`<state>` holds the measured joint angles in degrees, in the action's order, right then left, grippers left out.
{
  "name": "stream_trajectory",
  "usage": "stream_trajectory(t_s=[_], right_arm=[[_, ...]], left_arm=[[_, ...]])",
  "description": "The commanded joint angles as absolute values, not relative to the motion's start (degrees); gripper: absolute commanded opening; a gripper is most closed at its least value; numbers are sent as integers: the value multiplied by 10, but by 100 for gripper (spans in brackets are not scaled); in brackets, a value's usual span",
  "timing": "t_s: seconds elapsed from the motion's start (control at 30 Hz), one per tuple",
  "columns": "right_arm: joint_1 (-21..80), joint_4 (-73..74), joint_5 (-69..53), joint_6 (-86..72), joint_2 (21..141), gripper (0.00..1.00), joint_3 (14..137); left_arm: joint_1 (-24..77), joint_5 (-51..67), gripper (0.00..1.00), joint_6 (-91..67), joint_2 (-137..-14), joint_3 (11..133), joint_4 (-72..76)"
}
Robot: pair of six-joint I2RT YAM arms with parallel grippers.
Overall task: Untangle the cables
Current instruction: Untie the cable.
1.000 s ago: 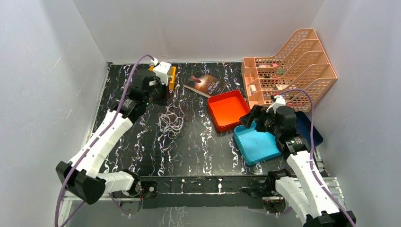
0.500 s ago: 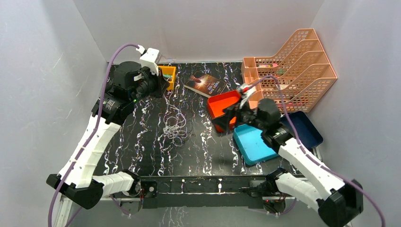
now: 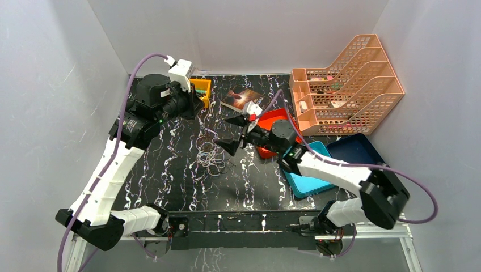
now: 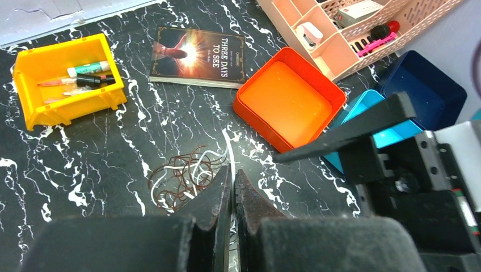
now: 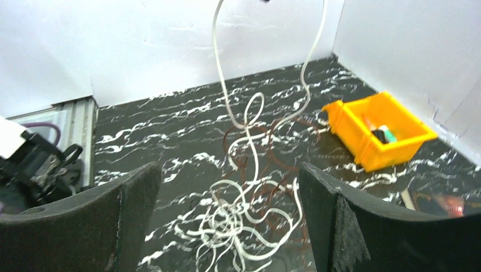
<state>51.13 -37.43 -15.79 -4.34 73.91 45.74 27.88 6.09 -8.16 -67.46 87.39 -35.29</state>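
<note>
Cables (image 3: 210, 156) lie knotted on the bench (image 3: 170, 173); the left claw (image 4: 231, 170), clenched on the whitish cable (image 5: 217, 56), holds it raised; the right claw (image 5: 228, 170) gapes empty. Nothing is separated yet.

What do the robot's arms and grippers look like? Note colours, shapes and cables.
The left arm and right arm match: white, boxy shells over black joints and bases, each with a thick purple cable running along it. The left gripper and right gripper each have two black, wedge-shaped fingers that taper.
</note>
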Motion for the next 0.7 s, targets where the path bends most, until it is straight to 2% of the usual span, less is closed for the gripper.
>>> stream_trajectory(t_s=[0.0, 0.53, 0.67], right_arm=[[517, -564, -170, -7, 795, 98, 511], [530, -613, -141, -11, 949, 98, 626], [530, -609, -126, -13, 978, 94, 640]], left_arm=[[276, 94, 0, -89, -655, 894, -363], [275, 126, 0, -96, -655, 918, -376], [276, 140, 0, -100, -653, 928, -379]])
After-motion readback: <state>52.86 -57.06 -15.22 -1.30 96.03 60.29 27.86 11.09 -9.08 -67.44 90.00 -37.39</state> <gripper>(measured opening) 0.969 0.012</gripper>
